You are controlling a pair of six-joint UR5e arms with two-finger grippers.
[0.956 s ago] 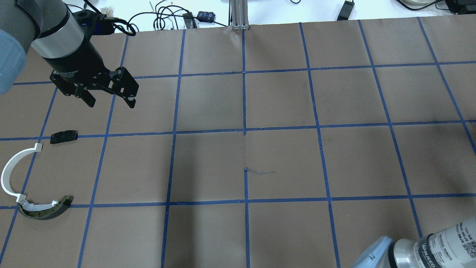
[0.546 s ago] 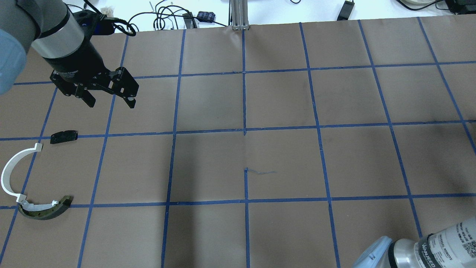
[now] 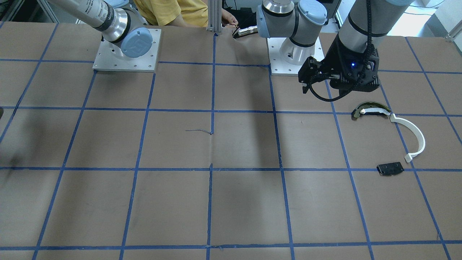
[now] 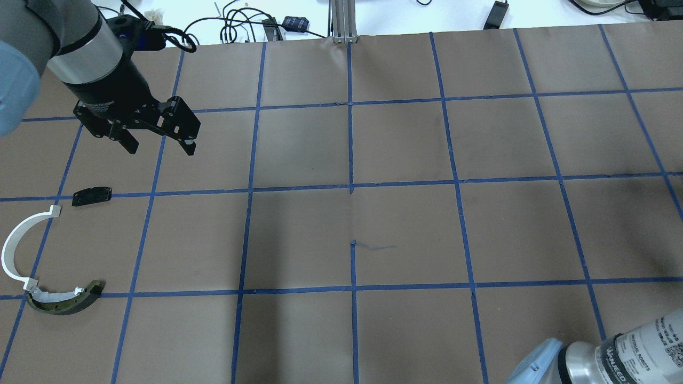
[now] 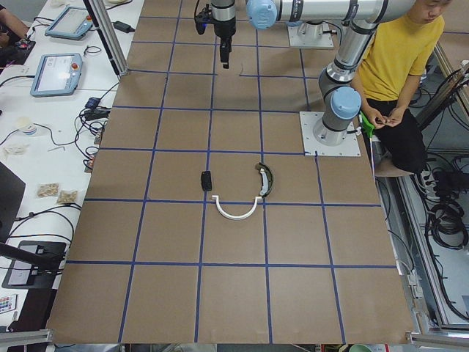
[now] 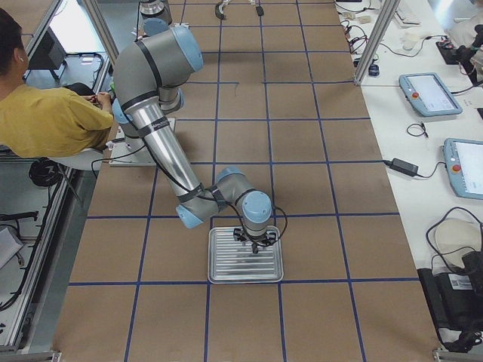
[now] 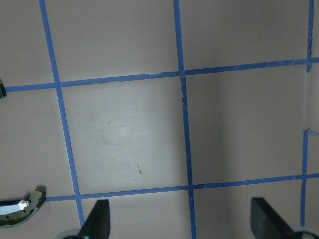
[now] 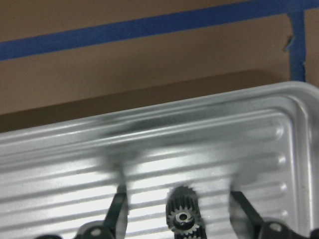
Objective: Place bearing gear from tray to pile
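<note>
Bearing gear (image 8: 182, 215): one, on one tray (image 8: 249, 134); pile (image 4: 61, 306): three parts.

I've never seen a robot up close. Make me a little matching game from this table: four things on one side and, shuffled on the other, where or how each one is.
Things:
1. bearing gear
2. white curved arc
3. flat black plate
4. left gripper

Places or states:
A. open, above bare brown paper
B. one end meets the olive-edged curved piece
C. on the ribbed metal tray
D. on a blue tape line, touching no other part

Pairs: 1-C, 2-B, 3-D, 4-A
</note>
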